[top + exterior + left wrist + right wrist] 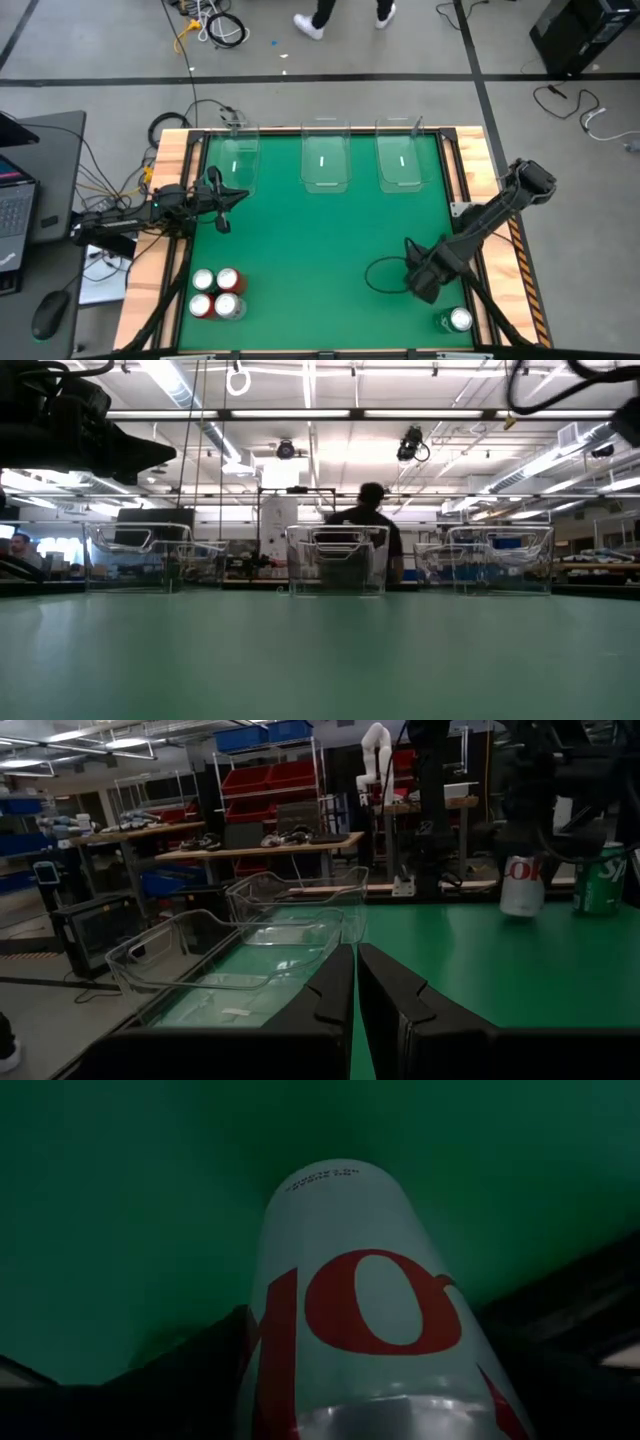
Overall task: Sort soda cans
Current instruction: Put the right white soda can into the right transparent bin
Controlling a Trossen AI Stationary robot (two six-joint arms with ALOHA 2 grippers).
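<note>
Right claw (370, 1380) (jaws spread wide) grips a silver-white can (360, 1300).

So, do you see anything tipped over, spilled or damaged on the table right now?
Nothing stands out. The four cans near the left front corner stand upright, and so does the green can at the right front. The three clear bins sit in a row at the far edge. The right gripper holds a silver-white can.
</note>
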